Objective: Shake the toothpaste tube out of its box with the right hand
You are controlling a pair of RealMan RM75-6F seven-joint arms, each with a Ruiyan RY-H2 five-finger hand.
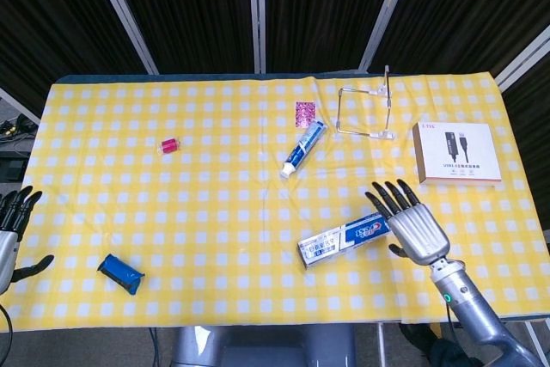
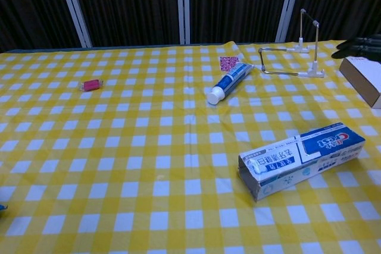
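While your right hand [image 1: 415,228] hovers fingers spread, holding nothing, box [image 1: 344,241] lies near table's [image 1: 215,298] front edge; toothpaste tube [image 1: 304,148] mid-table; box print readable.

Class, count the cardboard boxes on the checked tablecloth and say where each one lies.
2: the toothpaste box lies near the front, by the right hand; the white box lies at the right edge.

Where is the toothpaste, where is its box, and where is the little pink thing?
toothpaste tube [image 1: 302,148]: head view, middle of the tube body.
toothpaste box [image 2: 300,159]: chest view, long side face.
pink thing [image 1: 169,145]: head view, its middle.
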